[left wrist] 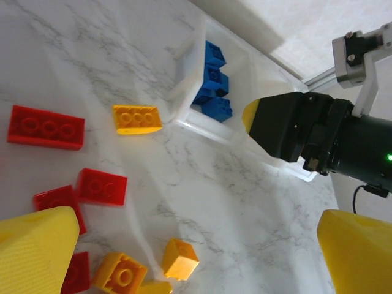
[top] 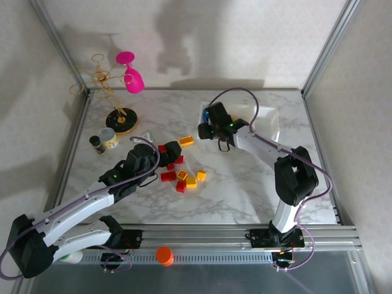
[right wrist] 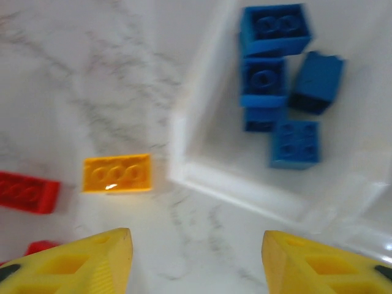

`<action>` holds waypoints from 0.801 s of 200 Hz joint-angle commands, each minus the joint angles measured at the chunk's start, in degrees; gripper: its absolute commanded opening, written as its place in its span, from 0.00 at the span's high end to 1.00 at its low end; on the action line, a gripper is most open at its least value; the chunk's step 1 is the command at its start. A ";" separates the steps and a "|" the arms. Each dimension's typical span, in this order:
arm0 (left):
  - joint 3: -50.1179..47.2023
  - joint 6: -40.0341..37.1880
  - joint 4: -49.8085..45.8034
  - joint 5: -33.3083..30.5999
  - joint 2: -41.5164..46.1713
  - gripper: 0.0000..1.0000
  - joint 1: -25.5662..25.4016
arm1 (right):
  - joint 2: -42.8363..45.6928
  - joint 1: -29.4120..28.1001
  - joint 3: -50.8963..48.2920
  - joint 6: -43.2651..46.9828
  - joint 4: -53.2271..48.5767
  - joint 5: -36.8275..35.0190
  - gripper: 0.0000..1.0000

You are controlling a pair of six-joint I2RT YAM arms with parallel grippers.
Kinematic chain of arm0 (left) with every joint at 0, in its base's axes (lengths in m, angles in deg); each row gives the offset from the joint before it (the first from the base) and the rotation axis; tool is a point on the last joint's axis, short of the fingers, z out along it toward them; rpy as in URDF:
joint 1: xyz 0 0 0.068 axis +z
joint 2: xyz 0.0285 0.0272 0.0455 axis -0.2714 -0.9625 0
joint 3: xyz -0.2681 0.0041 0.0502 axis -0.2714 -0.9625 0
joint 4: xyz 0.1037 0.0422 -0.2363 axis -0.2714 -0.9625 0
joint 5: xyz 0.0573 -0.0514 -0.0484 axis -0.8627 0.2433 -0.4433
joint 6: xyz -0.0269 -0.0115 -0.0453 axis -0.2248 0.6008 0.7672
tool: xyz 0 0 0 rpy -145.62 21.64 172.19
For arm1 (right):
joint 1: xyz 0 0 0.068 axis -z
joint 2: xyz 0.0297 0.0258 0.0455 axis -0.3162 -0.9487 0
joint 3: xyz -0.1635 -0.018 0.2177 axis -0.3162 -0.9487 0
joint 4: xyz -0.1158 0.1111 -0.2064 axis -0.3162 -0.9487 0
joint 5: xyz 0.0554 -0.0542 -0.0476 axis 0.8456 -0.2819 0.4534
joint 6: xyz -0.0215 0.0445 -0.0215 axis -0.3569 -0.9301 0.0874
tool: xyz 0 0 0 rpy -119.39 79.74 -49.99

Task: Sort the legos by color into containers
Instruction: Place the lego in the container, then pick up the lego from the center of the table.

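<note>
The right hand point(right wrist: 196, 248), spread and empty above the corner of the tray point(right wrist: 177, 153) holding the blue legos point(right wrist: 274, 37), should, I judge, centre over the yellow lego point(right wrist: 116, 173) just beside that wall and close across its narrow sides, while the left hand point(left wrist: 196, 245) hangs spread above red legos point(left wrist: 45, 127).

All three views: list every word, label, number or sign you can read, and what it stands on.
No text can be read anywhere.
small round tin: any label on its side is too small to read.
yellow brick: any marks on its studs are too blurred to read.
</note>
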 commanded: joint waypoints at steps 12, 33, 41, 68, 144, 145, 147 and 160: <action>-2.85 1.33 -4.01 -3.70 4.53 0.00 0.71 | -4.69 -5.14 2.06 -8.54 -0.17 -1.48 0.37; -3.37 1.56 -5.83 -4.98 6.55 0.00 0.85 | -7.85 -7.39 3.80 -15.46 1.55 -1.29 0.31; -3.70 1.53 -6.21 -5.22 7.42 0.00 0.92 | -9.34 -8.14 4.37 -17.95 2.31 -1.30 0.30; -4.36 1.20 -7.65 -6.05 9.76 0.00 1.11 | -14.68 -9.14 7.46 -24.54 2.13 -3.44 0.29; -5.04 0.14 -10.76 -7.78 13.62 0.00 1.89 | -23.99 -9.35 14.99 -27.26 2.04 -6.29 0.24; -5.04 0.17 -10.76 -7.78 13.65 0.00 1.90 | -24.09 -9.35 15.10 -27.26 2.03 -6.35 0.23; -5.04 0.16 -10.71 -7.82 13.64 0.00 1.91 | -24.30 -9.35 15.23 -27.29 1.90 -6.43 0.23; -5.12 0.12 -10.50 -7.78 13.60 0.00 2.00 | -25.47 -9.35 16.67 -27.14 1.28 -7.22 0.23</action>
